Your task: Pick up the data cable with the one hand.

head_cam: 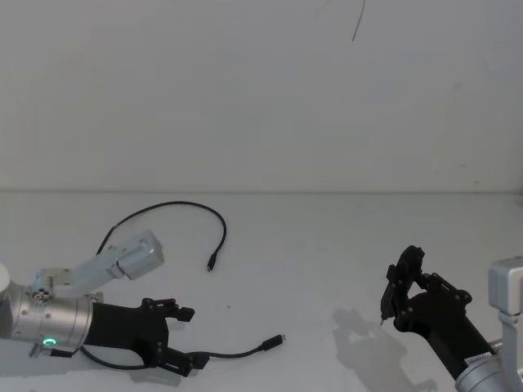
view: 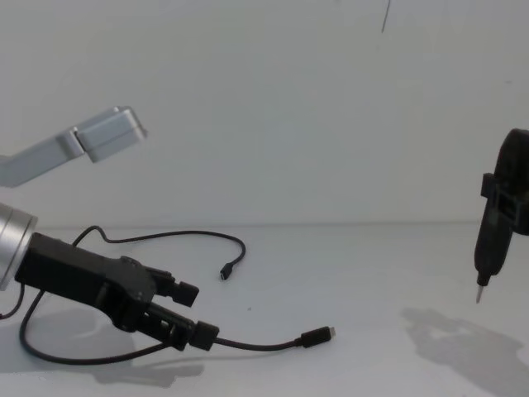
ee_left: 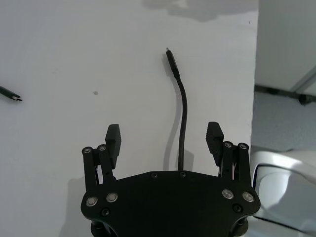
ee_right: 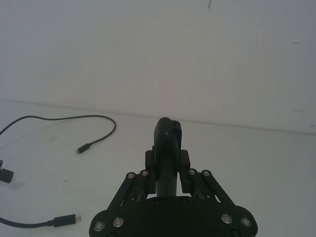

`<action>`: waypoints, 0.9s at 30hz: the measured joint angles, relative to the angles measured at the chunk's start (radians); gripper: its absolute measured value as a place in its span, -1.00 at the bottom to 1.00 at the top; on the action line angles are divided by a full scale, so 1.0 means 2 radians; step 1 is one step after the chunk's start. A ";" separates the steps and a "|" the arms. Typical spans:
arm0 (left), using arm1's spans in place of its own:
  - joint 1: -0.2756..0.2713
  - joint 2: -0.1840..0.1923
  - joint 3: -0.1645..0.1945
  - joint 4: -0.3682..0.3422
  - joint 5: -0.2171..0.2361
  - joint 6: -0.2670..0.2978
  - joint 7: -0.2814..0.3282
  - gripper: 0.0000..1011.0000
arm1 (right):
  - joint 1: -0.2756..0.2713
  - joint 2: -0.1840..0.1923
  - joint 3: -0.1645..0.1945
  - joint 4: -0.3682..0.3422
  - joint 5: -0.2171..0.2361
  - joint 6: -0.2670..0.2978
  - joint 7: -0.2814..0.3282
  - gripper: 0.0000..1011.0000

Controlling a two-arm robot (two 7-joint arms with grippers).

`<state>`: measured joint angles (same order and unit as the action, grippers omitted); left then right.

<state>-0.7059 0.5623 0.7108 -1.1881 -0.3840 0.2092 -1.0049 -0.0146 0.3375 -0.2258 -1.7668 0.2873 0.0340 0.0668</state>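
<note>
The data cable (head_cam: 176,204) is a long thin black lead lying on the white table (head_cam: 327,245). It loops from a small plug (head_cam: 210,265) round behind my left arm to a larger plug (head_cam: 272,341). My left gripper (head_cam: 186,336), on the silver wrist with the green ring, is low over the table and open. In the left wrist view the data cable (ee_left: 183,113) runs out between the fingers (ee_left: 113,139) without touching them. My right gripper (head_cam: 400,290) hovers at the right, shut on a long black tool (ee_right: 168,138) with a metal tip.
The white table (view: 372,273) meets a plain white wall at the back. In the left wrist view the table's edge (ee_left: 256,74) is close to the right of the larger plug (ee_left: 170,60), with floor beyond it.
</note>
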 joint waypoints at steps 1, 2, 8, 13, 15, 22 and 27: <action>-0.002 0.000 0.004 0.001 0.003 -0.001 -0.002 0.98 | 0.000 0.000 0.000 0.000 0.000 0.000 0.000 -0.48; -0.003 0.000 0.005 0.001 0.005 -0.001 -0.003 0.98 | 0.000 0.000 0.000 0.000 0.000 0.000 0.000 -0.48; -0.012 -0.002 0.017 0.003 0.013 -0.001 -0.007 0.98 | 0.000 0.000 0.000 0.000 0.000 0.000 0.000 -0.48; -0.015 -0.005 0.023 0.002 0.015 0.004 -0.007 0.98 | 0.000 0.000 0.000 0.000 0.000 0.000 0.000 -0.48; -0.017 -0.005 0.025 0.001 0.016 0.007 -0.006 0.98 | 0.000 0.000 0.000 0.000 0.000 0.000 0.000 -0.48; -0.019 -0.007 0.029 0.000 0.017 0.012 -0.005 0.87 | 0.000 0.000 0.000 0.000 0.000 0.000 0.000 -0.48; -0.021 -0.008 0.031 -0.001 0.018 0.015 -0.004 0.59 | 0.000 0.000 0.000 0.000 0.000 0.000 0.000 -0.48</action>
<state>-0.7479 0.5461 0.7728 -1.1901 -0.3484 0.2387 -1.0136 -0.0146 0.3375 -0.2258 -1.7668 0.2873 0.0340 0.0668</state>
